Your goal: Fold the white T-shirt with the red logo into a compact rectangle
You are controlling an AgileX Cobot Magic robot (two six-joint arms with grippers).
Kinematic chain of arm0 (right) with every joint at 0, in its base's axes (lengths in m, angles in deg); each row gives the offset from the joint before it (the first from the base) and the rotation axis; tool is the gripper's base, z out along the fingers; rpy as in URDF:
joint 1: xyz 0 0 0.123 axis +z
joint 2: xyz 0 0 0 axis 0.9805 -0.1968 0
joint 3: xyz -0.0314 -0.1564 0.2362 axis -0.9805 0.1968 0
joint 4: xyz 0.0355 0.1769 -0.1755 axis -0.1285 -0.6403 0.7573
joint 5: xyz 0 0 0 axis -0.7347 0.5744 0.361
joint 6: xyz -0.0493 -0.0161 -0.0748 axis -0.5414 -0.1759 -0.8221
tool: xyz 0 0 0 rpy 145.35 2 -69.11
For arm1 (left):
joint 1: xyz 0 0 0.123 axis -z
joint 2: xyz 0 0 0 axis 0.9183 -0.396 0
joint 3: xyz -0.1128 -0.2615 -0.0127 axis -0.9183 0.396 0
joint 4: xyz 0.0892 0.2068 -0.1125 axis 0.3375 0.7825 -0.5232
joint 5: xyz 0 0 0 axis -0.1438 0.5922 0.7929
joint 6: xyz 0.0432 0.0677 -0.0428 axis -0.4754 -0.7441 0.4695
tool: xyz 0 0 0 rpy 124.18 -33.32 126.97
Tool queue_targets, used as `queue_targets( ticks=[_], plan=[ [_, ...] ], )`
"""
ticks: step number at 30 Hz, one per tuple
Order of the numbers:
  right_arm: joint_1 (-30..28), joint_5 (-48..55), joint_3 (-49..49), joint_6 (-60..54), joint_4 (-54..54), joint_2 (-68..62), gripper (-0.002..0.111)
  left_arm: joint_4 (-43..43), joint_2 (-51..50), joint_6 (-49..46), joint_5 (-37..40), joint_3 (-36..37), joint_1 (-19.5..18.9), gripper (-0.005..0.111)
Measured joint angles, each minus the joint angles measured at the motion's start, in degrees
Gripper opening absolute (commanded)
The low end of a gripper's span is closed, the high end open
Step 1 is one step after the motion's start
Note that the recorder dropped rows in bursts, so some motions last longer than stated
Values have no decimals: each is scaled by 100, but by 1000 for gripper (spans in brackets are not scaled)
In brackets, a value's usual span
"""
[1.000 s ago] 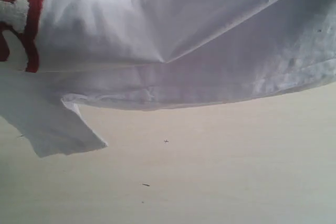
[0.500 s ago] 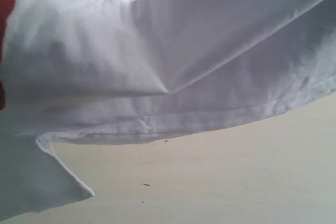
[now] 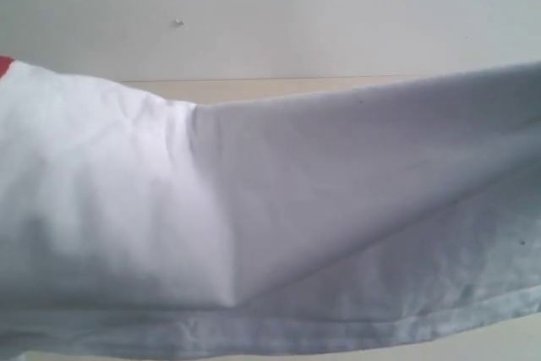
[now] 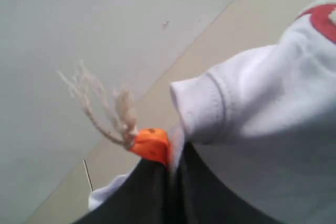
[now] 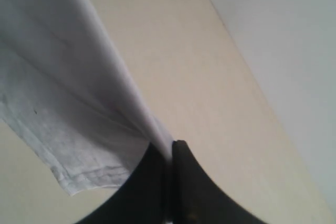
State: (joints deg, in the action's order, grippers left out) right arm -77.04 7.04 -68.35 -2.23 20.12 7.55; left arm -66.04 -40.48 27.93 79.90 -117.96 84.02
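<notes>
Here, the white T-shirt (image 3: 254,226) filled most of the exterior view, stretched as a broad band of wrinkled cloth from the left edge of the frame to the right edge and covering the lower two thirds. A diagonal fold (image 3: 355,243) ran from the lower centre up toward the right edge, and a stitched hem (image 3: 338,333) ran along the bottom of the frame. Only a sliver of the red logo (image 3: 4,66) showed, at the far left edge where the cloth began. Above the shirt, a thin strip of pale beige table (image 3: 279,88) crossed the middle of the frame, and a plain grey-white wall (image 3: 338,6) took up the top, with one tiny speck (image 3: 178,23) in the upper left. In the left wrist view, the left gripper (image 4: 169,169) was clenched, its two dark jaws pressed together on white shirt fabric beside a small orange tag (image 4: 150,145) with frayed pale threads (image 4: 105,111) sticking out of it. The ribbed collar (image 4: 210,108) bulged just beyond the jaws, and a curve of the red logo showed farther along the cloth. In the right wrist view, the right gripper (image 5: 169,153) was likewise clamped tight on an edge of the shirt, and the cloth fanned away from the jaws against the beige table, its hemmed corner hanging loose.
</notes>
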Motion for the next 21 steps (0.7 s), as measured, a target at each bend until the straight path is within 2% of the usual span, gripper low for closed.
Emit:
queue_targets(
  ticks=[4, 12, 17, 21],
  plan=[
    [0, 0, 277, 0, 34, -17, 0, 145, -70, 10, -11, 339, 52, 0],
    [0, -10, 794, -155, 333, -953, 0, 420, -1246, -694, -51, 1971, 57, 0],
    [0, -36, 822, -202, 708, -2121, 0, 961, -2450, -794, -913, 2325, -40, 0],
    [0, -402, 841, -202, 1021, -3051, 0, 1169, -3632, -829, -1971, 2325, -535, 0]
  ],
)
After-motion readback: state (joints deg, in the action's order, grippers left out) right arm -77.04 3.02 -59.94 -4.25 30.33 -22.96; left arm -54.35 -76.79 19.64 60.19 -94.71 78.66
